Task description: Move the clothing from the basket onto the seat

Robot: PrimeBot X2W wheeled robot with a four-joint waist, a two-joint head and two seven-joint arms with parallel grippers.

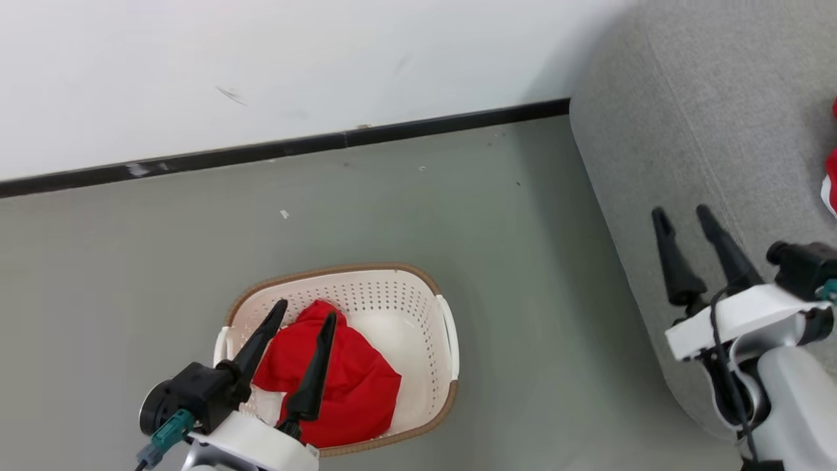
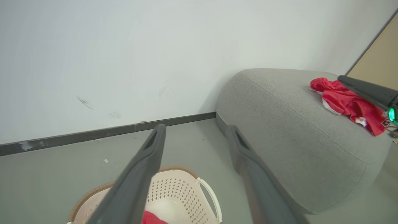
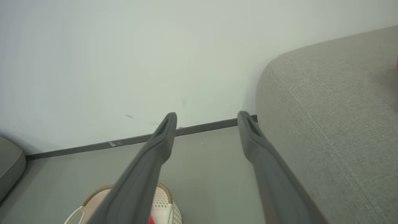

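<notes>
Left pincer [image 1: 306,311] spread, over red clothing [image 1: 356,383] in basket [image 1: 366,268]. Right pincer [image 1: 682,211] spread, over sofa [image 1: 686,131] edge. Another red garment [image 2: 348,101] lies on the sofa.

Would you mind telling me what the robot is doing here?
The robot is shifting laundry from the basket on the floor to the sofa. Its left hand, open and empty, hangs over the basket, where a red garment lies. Its right hand, also open and empty, is by the sofa's edge. A second garment, also red, lies on the sofa.
</notes>
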